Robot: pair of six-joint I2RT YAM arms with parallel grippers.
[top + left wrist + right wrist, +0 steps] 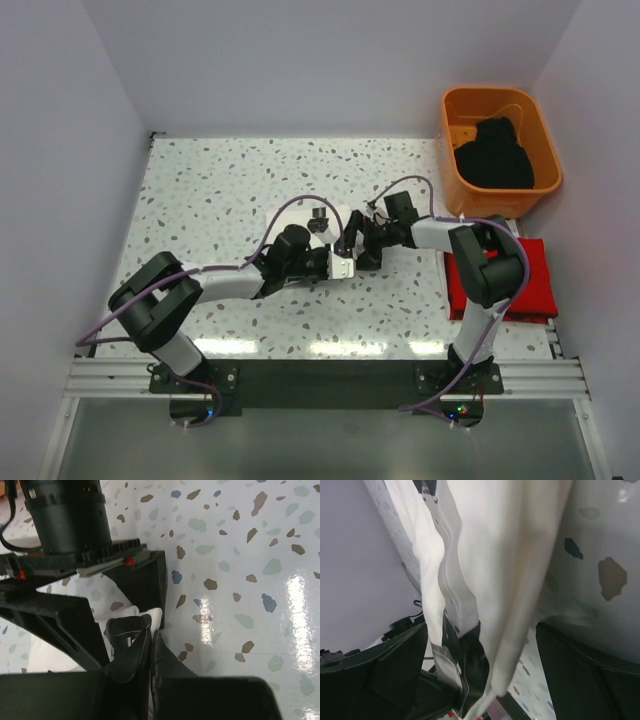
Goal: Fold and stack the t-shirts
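Observation:
The white t-shirt is bunched small between my two grippers at the table's middle, mostly hidden by them. My left gripper is shut, with a corner of the white t-shirt pinched at its tips. My right gripper faces it closely. In the right wrist view its jaws stand wide apart, and the white t-shirt hangs loosely between them in folds. The red t-shirt lies folded at the right edge, beside the right arm. The black t-shirt lies crumpled in the tub.
The orange plastic tub stands at the back right corner. White walls close in the speckled table on the left, back and right. The metal rail with the arm bases runs along the near edge.

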